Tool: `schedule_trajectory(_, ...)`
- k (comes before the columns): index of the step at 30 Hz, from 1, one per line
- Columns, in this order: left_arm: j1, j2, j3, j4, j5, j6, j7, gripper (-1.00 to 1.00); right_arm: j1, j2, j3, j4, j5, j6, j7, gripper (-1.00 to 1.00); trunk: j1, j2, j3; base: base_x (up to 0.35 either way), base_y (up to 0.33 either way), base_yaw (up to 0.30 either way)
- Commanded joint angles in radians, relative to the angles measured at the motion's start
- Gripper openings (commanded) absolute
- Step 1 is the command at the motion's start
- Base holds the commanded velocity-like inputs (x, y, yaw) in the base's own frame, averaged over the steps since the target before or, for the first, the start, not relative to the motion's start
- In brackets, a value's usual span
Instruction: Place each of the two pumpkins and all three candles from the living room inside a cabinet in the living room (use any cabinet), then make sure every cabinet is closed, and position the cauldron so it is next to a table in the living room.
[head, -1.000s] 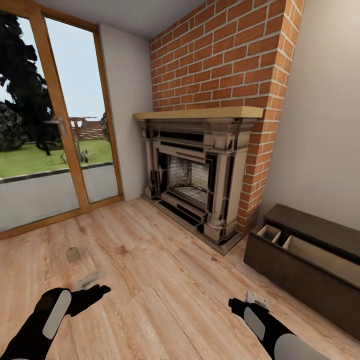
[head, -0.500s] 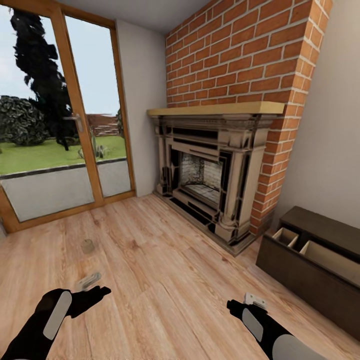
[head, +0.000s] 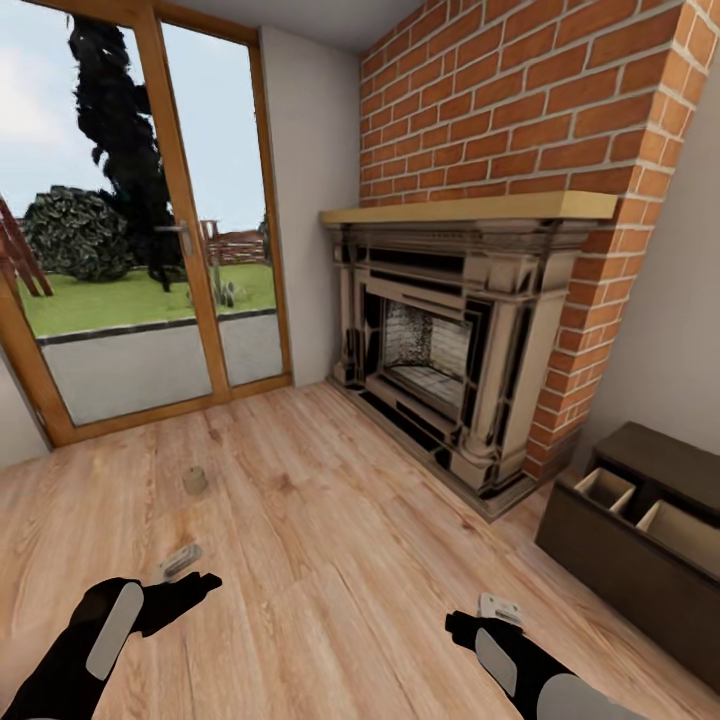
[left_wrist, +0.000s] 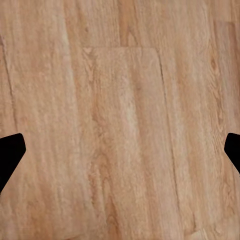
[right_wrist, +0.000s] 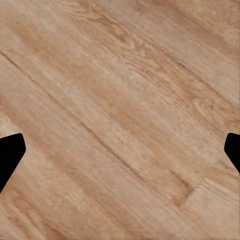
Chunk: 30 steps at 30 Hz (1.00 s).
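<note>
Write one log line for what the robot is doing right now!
left pincer: open, empty | right pincer: open, empty | candle: upright on floor ahead-left | cabinet: drawer open, at right

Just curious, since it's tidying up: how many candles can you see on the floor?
1: a small, squat beige candle stands on the wooden floor near the glass door. Others may be out of view.

Pretty standard living room in front of me: a big ornate fireplace (head: 440, 385) sat in a red brick chimney wall (head: 520, 110), with a pale wood mantel (head: 470, 208) across the top. Off to my left was a tall wood-framed glass door (head: 130, 220) looking out on grass and trees. Light wood plank floor (head: 330, 560) everywhere.
</note>
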Motion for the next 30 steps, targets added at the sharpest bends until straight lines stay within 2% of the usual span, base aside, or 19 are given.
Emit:
schedule_trajectory(1, -0.001, 0.000, 0.001, -0.001, 0.011, 0.005, 0.008, 1.00, 0.000, -0.001, 0.009, -0.002, -0.007, 0.005, -0.007, 1.00, 0.000, 0.000, -0.002, 0.309, -0.001, 0.171)
schedule_trajectory(7, -0.001, 0.000, 0.001, -0.001, 0.010, 0.003, 0.008, 1.00, 0.000, -0.001, 0.009, -0.002, -0.007, 0.005, -0.002, 1.00, 0.000, 0.000, -0.010, 0.329, 0.000, 0.171)
schedule_trajectory(14, -0.001, 0.000, 0.001, 0.016, 0.009, -0.041, 0.009, 1.00, 0.000, -0.001, 0.010, -0.002, -0.007, 0.005, 0.000, 1.00, 0.000, 0.000, -0.020, 0.342, 0.000, 0.171)
schedule_trajectory(30, -0.001, 0.003, 0.001, 0.026, 0.008, -0.048, 0.009, 1.00, 0.000, 0.005, 0.013, -0.002, -0.005, 0.004, 0.003, 1.00, 0.000, 0.000, -0.041, 0.344, 0.000, 0.171)
